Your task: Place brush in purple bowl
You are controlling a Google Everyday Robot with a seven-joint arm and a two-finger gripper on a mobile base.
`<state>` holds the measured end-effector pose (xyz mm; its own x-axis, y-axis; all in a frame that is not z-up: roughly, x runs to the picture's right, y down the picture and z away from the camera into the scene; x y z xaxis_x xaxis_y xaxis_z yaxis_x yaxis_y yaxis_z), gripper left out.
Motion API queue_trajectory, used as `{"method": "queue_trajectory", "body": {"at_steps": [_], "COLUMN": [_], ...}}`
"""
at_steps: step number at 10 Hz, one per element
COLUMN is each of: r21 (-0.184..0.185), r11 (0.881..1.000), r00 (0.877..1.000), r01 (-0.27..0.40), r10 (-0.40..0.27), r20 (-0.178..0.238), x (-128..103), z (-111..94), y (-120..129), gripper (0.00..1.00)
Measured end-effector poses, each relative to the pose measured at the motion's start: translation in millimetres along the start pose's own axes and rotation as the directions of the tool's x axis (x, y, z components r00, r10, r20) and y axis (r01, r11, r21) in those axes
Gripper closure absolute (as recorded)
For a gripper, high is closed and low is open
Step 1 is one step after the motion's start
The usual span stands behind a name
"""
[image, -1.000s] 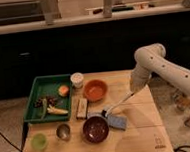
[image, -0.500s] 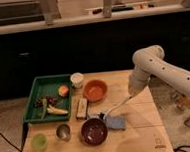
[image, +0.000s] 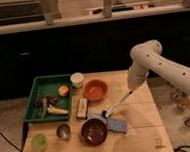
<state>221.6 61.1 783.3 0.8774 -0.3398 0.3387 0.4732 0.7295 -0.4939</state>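
The pincer was clamped on the brush by its handle end; its long axis ran toward 7 o'clock, dark head just short of the purple bowl.

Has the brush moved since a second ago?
Yes. The brush, hanging from the pincer, has moved only slightly: its head now sits no nearer the purple bowl.

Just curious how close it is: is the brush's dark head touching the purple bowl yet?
No. In the camera view the gripper carries the brush slanted, its head beside the purple bowl rim, over the blue sponge.
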Motion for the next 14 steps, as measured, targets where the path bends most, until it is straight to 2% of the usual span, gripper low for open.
{"method": "queue_trajectory", "body": {"at_steps": [2, 7, 10, 12, 14], "r21": [0.002, 0.029, 0.021, -0.001, -0.029], "r11": [1.0, 0.999, 0.998, 0.997, 0.996], "r00": [1.0, 0.999, 0.997, 0.996, 0.995], "r01": [-0.002, 0.039, 0.064, 0.074, 0.079], "r10": [0.002, -0.04, -0.064, -0.073, -0.077], "r20": [0.008, 0.024, 0.038, 0.051, 0.061], "x": [3, -5, -17, -25, -36], "z": [-3, -16, -15, -9, 3], "y": [0, -14, -16, -12, -5], "gripper": [0.98, 0.98, 0.98, 0.88, 0.68]}}
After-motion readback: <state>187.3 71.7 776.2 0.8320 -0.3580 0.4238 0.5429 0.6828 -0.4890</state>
